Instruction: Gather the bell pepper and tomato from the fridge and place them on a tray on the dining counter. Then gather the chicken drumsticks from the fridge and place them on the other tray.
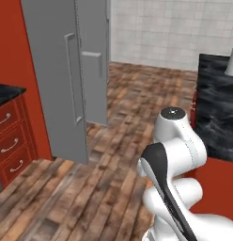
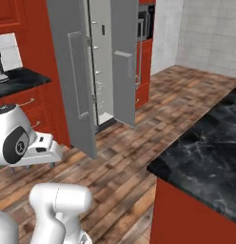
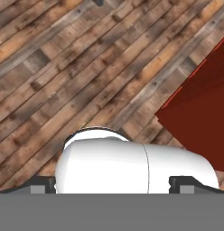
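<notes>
So the fridge (image 1: 66,80) is in the upper left of the left base view, both steel doors swung out. In the right base view you can peek between the doors at the top middle and see pale shelves and door bins, but I can't make out any pepper, tomato or drumsticks in there, too small and too shadowed to tell. The bench (image 2: 205,152), black marble over red panels, fills the lower right of that same view, and its top looks bare on the bit I can see. No tray anywhere on that stretch.

The arm is folded up low at the bottom of both base views. The pincer (image 3: 112,186) looks straight down at the plank floor in the hand view, with its dark tips far apart at the bottom corners, so it's spread wide and carrying nothing. A red panel corner cuts in at the right of that view.

My read: this is the very start of the fetch, or a trip between loads, I honestly can't say which. Next move probably calls for rolling the base closer to the open fridge, unfolding the arm, and getting the hand camera pointed at the shelves so the veggies can be found before any grab.
</notes>
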